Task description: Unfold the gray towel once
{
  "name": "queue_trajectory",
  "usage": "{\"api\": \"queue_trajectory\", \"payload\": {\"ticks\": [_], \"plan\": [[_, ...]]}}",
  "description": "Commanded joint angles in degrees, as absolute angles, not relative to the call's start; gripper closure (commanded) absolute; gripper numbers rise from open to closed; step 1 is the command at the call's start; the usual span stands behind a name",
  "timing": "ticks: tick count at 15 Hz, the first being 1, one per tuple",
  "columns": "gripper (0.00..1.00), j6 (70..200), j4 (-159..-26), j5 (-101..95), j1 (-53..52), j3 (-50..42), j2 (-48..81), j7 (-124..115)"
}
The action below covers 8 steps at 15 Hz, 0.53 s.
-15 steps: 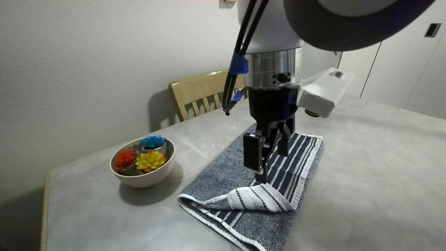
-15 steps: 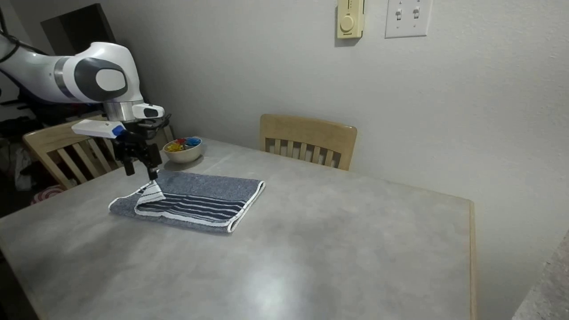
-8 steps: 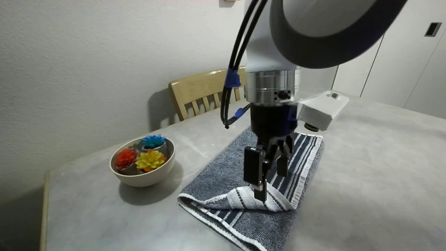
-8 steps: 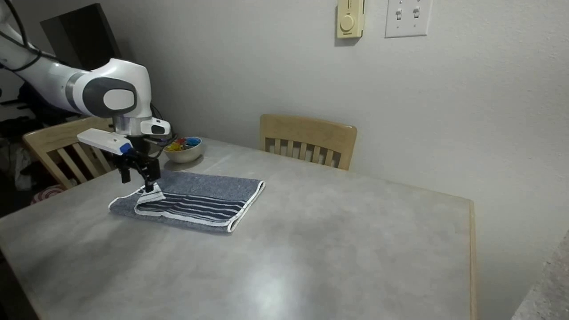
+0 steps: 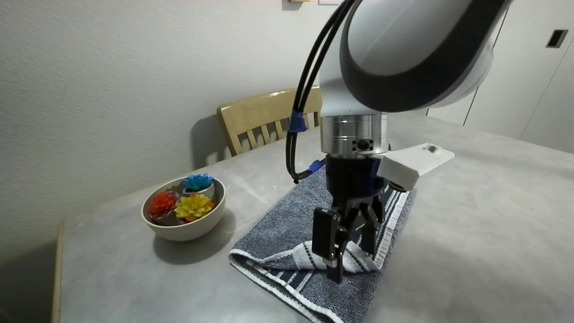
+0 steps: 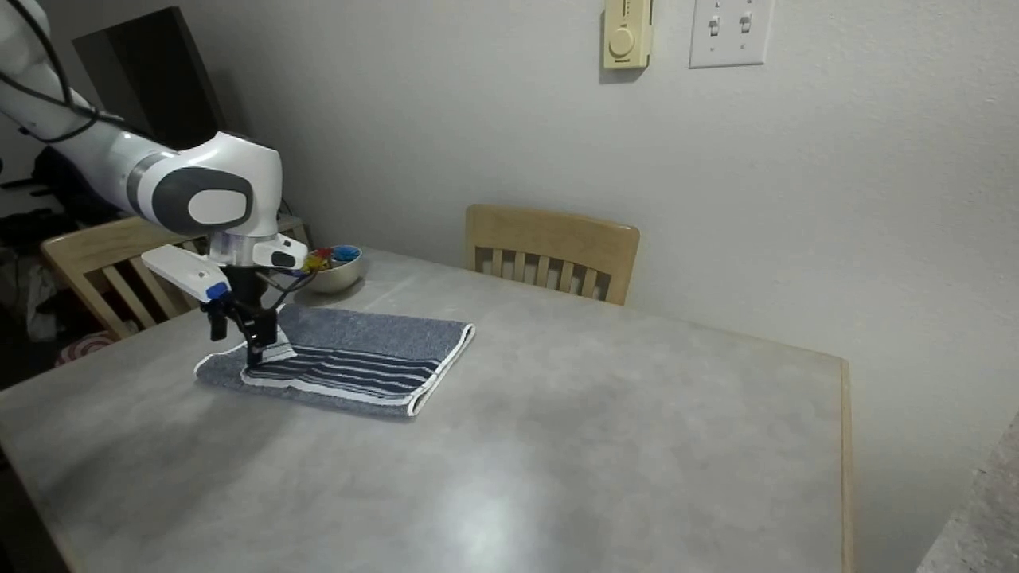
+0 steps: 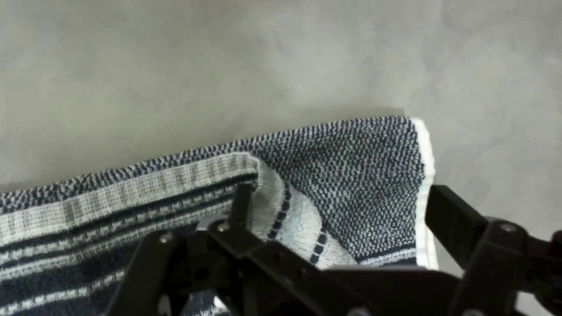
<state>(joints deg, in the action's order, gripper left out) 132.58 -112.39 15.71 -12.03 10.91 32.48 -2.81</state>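
Gripper [image 5: 352,258]: jaws parted wide, over turned-back white corner of gray towel [image 5: 278,229]; contact with cloth not discernible. Towel blue-gray, dark-and-white striped, folded, on surface [image 5: 471,224]. Pale bowl [image 5: 179,232] near towel, apart; contents: red flower [image 5: 163,204], yellow flower [image 5: 193,206], blue flower [image 5: 197,181]. Wooden chair [image 5: 264,109] beside surface.

Fingers [image 5: 334,272] (arm [image 5: 390,45] too) sank nearer the towel [image 5: 278,233].
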Motion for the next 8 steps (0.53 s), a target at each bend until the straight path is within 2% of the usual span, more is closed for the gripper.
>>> {"api": "queue_trajectory", "payload": {"ticks": [1,8], "plan": [[0.0,135.7,-114.5,18.4,-11.1,11.7,32.1,-4.7],[0.0,143.9,-118.5,18.2,-11.5,11.1,30.2,-10.0]]}}
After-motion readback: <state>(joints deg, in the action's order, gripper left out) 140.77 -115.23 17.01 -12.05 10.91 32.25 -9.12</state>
